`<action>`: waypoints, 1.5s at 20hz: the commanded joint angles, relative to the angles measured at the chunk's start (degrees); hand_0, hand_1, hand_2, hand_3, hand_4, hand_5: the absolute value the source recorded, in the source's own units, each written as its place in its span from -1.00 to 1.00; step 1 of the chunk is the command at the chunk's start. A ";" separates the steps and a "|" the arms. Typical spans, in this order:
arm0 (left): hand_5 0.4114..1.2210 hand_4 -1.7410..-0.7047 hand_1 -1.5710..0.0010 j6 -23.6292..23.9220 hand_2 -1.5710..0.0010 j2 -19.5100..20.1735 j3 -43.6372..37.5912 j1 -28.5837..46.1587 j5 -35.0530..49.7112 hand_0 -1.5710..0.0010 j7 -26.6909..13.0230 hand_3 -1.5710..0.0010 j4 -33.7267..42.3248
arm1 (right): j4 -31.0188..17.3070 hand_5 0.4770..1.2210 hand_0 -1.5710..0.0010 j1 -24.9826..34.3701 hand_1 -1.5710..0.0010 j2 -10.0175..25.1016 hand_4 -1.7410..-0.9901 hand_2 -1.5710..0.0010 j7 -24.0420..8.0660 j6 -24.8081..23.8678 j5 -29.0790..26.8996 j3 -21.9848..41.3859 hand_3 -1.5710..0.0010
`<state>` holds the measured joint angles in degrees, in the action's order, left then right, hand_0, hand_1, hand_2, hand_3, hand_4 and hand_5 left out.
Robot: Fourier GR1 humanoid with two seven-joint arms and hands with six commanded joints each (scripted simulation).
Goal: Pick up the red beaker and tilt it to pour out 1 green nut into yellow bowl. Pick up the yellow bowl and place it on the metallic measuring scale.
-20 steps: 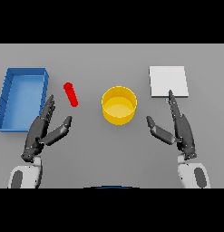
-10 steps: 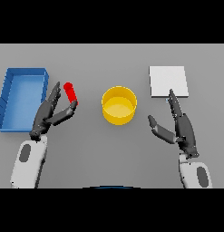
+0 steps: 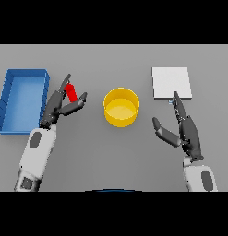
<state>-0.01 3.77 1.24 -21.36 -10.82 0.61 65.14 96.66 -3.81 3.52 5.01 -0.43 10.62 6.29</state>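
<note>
my left hand (image 3: 60,107) brackets the small red beaker (image 3: 71,92), fingers loose, not yet gripping; round yellow bowl (image 3: 121,107) untouched; nothing poured.

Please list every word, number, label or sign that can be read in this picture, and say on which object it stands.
None: no readable text or sign shows on any object. The red beaker, yellow bowl, metallic measuring scale and blue tray all have plain surfaces, and neither the left robot hand nor the right robot hand bears any marking.
</note>
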 commanded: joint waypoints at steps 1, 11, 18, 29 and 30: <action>-0.36 0.05 1.00 0.57 1.00 -0.29 -0.53 -1.53 -0.19 1.00 0.65 1.00 -2.73 | -0.28 -0.57 1.00 -0.38 1.00 0.10 0.35 1.00 0.20 -0.07 0.31 0.04 1.00; -0.14 -0.27 0.88 2.22 0.80 -2.96 -6.53 -8.50 3.86 0.90 10.63 0.83 -15.59 | 0.90 -0.55 1.00 -0.35 1.00 1.15 0.33 1.00 -0.81 0.22 -0.65 -0.95 1.00; 0.72 -0.76 -0.49 8.25 -0.53 -3.80 -4.80 -9.69 -0.76 -0.47 13.27 -0.41 -17.63 | 1.25 -0.53 1.00 -0.80 1.00 1.07 0.33 1.00 -0.23 0.13 -0.67 -0.94 1.00; 0.79 -0.92 -0.96 2.04 -0.96 -3.29 -6.60 -9.93 6.77 -0.95 12.02 -0.94 -10.69 | 1.21 -0.55 1.00 -1.79 1.00 0.47 0.35 1.00 1.01 -0.16 0.39 -0.04 1.00; 0.78 -0.94 -0.96 1.68 -0.97 -2.88 -6.46 -10.31 6.82 -0.96 10.52 -0.95 -9.67 | 1.48 -0.55 1.00 -1.63 1.00 0.28 0.37 1.00 0.49 -0.22 0.69 0.30 1.00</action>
<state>1.66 0.91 -5.23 -31.71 -4.01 11.20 55.49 98.14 -5.43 3.79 5.53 -0.64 11.31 6.60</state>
